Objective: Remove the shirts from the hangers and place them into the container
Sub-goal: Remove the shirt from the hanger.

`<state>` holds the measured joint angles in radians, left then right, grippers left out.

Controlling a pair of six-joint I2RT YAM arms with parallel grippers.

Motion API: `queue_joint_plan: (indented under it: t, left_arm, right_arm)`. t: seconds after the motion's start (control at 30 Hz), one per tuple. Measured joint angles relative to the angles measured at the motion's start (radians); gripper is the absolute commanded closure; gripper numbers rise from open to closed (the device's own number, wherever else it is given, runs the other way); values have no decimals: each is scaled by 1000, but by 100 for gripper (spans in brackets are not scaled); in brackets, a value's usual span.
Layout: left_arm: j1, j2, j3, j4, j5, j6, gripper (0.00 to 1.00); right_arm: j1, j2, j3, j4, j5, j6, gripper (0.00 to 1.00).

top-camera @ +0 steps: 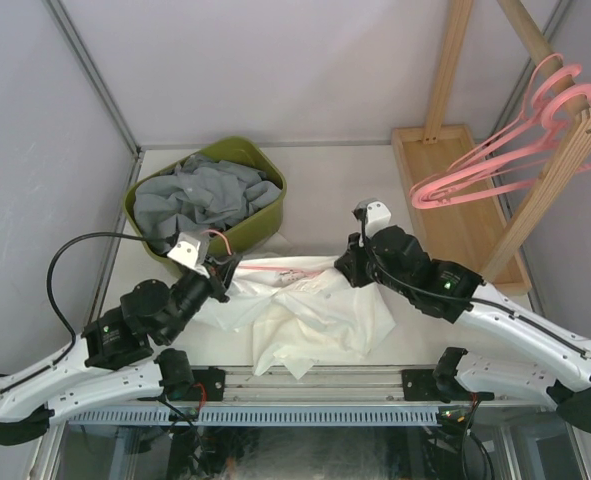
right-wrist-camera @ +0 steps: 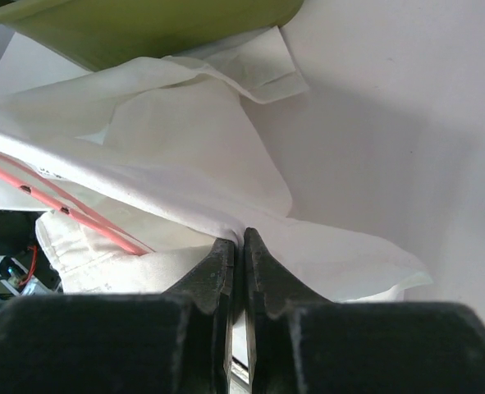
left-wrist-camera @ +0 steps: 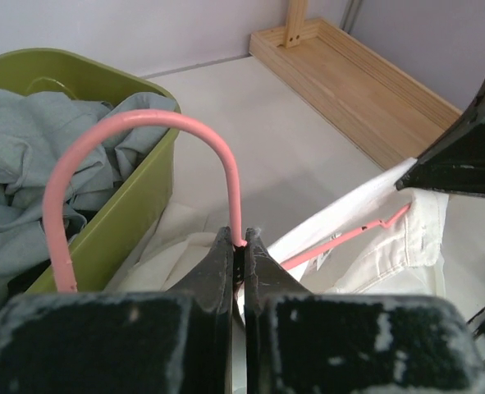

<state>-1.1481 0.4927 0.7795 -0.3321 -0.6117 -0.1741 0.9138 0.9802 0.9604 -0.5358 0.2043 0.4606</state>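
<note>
Table point(top-camera: 345, 190): pale surface carrying every item listed below; both arms reach in from its near edge.
Wooden rack point(top-camera: 430, 150): stands at the far right, with a flat tray base and a sloping pole above it.
White shirt point(top-camera: 315, 310): lies crumpled on the table between the two arms, just beside the near right wall of the tub. Its collar end is lifted and a pink hanger is threaded through it.
Tub point(top-camera: 260, 230): olive green, at the far left of the table, upright.
Grey shirt point(top-camera: 200, 200): bundled inside the tub, filling most of it and rising to about rim level.
Spare hangers point(top-camera: 445, 182): a pink bunch hooked over the rack pole, hanging above the tray base, with no garments on them.
Hanger point(left-wrist-camera: 144, 119): pink. Its hook curves up in front of the tub wall and one arm runs into the white shirt's collar.
Left gripper point(left-wrist-camera: 240, 242): jaws pressed together on the hanger's neck, right below the hook.
Right gripper point(right-wrist-camera: 238, 238): jaws pinched together on a fold of the white shirt near its collar, opposite the left gripper.
</note>
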Motion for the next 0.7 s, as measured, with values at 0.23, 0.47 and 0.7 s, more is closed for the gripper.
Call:
queue_joint_plan:
  t: [0.23,0.47,0.7]
  left_arm:
    - [-2,-4,-4,2,-112,-53,100]
    - [-2,2,-4,24,-163,-101,100]
    - [-5,-10,-16,6,-156,-103,100]
  right_arm:
    - [-8,-75,-29,45,-140,-6,100]
    - [-18,-170,-82,87,-257,-7,100]
    - [-19,-72,-82,35,-159,-8,100]
